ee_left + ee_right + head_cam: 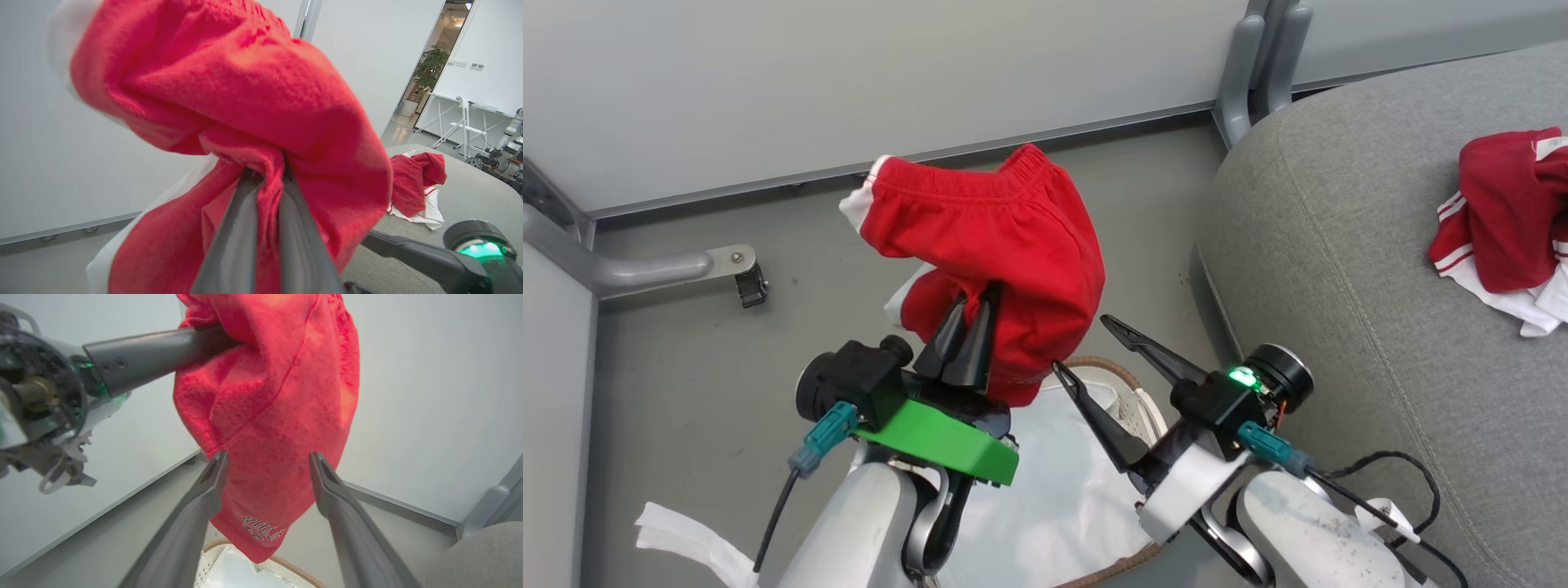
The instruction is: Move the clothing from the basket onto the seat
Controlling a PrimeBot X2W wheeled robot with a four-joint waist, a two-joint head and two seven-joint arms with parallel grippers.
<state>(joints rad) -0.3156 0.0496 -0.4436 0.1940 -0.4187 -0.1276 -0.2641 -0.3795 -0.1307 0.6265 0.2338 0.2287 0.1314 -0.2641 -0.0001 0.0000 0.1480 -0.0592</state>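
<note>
A grey metal strut (645, 265) reaches over the grey floor (686, 392) beside the pale wall (849, 82).

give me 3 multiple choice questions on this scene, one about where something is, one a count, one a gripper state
1. Where is the lifted red garment relative to the basket?
A inside it
B hanging above it
C under it

2. How many red garments lie on the seat?
A none
B one
C three

3. The right gripper is:
A open
B shut on cloth
C shut on nothing

Answers:
1 B, it hangs from the left gripper, which is clamped on it over the basket.
2 B, one crumpled red-and-white piece lies there.
3 A, its fingers stand spread apart.
</note>
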